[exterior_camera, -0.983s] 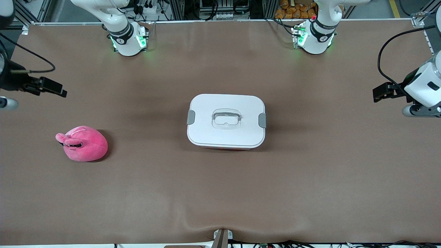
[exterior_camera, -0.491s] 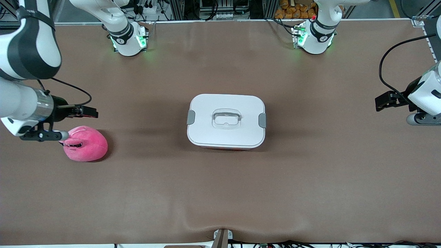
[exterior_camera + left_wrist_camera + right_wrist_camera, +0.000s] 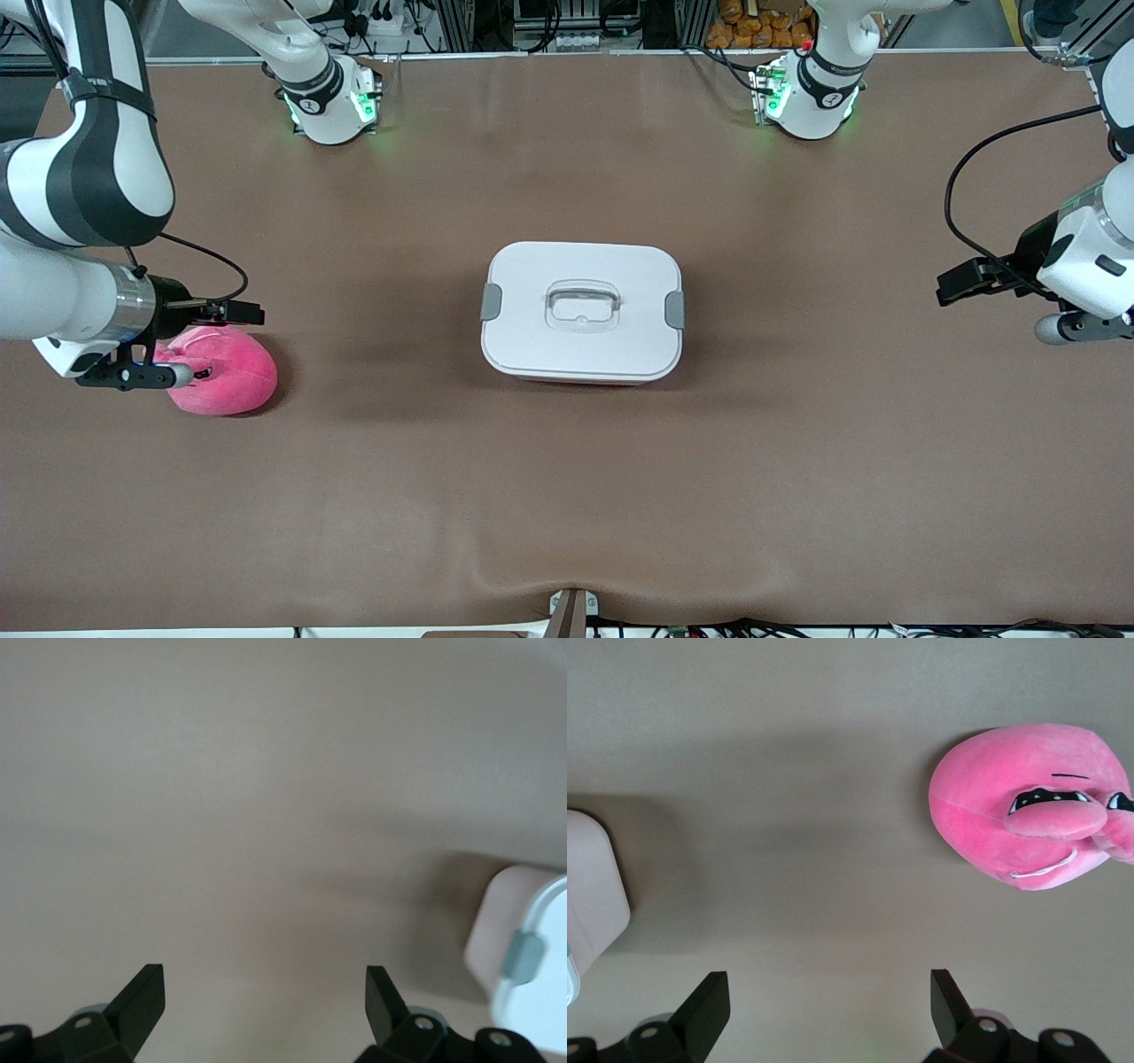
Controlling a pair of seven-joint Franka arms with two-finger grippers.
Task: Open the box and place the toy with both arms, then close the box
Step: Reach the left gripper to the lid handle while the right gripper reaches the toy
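Note:
The box [image 3: 582, 310] stands mid-table with its white lid on, a grey clip [image 3: 491, 302] at each end and a clear handle [image 3: 581, 307] on top. The pink toy [image 3: 235, 377] lies toward the right arm's end of the table. My right gripper [image 3: 244, 312] hangs open well above the toy and off to its side, partly covering it in the front view. In the right wrist view the toy [image 3: 1028, 819] lies off to one side of the open right gripper [image 3: 828, 1005], with nothing between the jaws. My left gripper [image 3: 959, 285] hovers open over bare table near the left arm's end. Its wrist view shows the left gripper [image 3: 263, 1001] and a box corner [image 3: 492, 930].
The brown table cloth [image 3: 567, 496] is bare around the box and toy. Both arm bases [image 3: 328, 102] stand along the table's edge farthest from the front camera. A small mount [image 3: 571, 611] sits at the nearest edge.
My right arm has swung in from the table's end and come toward the toy. My left gripper has shifted slightly toward the box. Box and toy have not moved.

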